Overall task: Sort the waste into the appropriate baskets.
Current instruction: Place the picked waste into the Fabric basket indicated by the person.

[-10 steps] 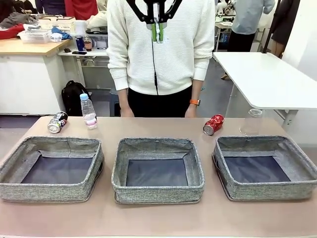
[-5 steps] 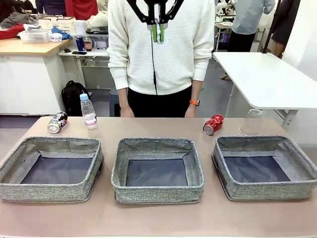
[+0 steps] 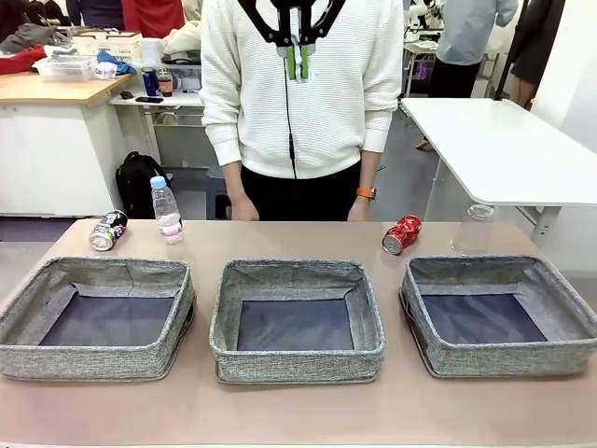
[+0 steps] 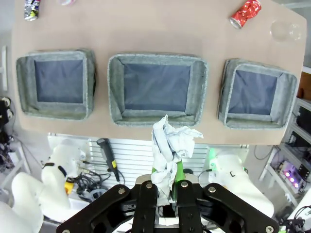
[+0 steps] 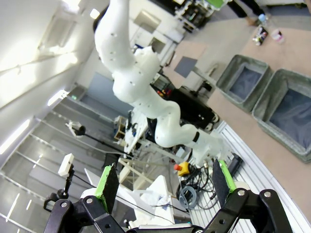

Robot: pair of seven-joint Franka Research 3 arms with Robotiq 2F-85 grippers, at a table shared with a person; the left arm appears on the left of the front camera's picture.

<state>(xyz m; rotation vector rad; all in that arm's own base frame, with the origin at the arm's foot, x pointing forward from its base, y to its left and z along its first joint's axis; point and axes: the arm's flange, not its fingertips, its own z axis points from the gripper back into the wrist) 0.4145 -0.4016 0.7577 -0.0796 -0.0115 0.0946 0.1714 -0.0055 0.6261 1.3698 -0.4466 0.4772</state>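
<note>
My left gripper [image 4: 165, 187] is shut on a crumpled white paper ball [image 4: 171, 143], high above the near edge of the table. In the front view that gripper [image 3: 298, 73] hangs at the top centre, in front of the person's white sweater. Three grey baskets stand in a row: left [image 3: 93, 362], middle [image 3: 298, 366] and right [image 3: 504, 359], all empty. Behind them lie a dark can [image 3: 108, 230], a small clear bottle [image 3: 167, 210], a crushed red can [image 3: 402, 234] and a clear cup [image 3: 475, 229]. My right gripper [image 5: 163, 187] is open and holds nothing, off to the side of the table.
A person stands at the far edge with both hands down by the table. Past the far right corner stands a white table [image 3: 504, 149]. In the right wrist view, the white left arm [image 5: 146, 87] rises beside the baskets [image 5: 243, 80].
The left gripper at the top of the front view has not moved. Everything on the table lies as before.
</note>
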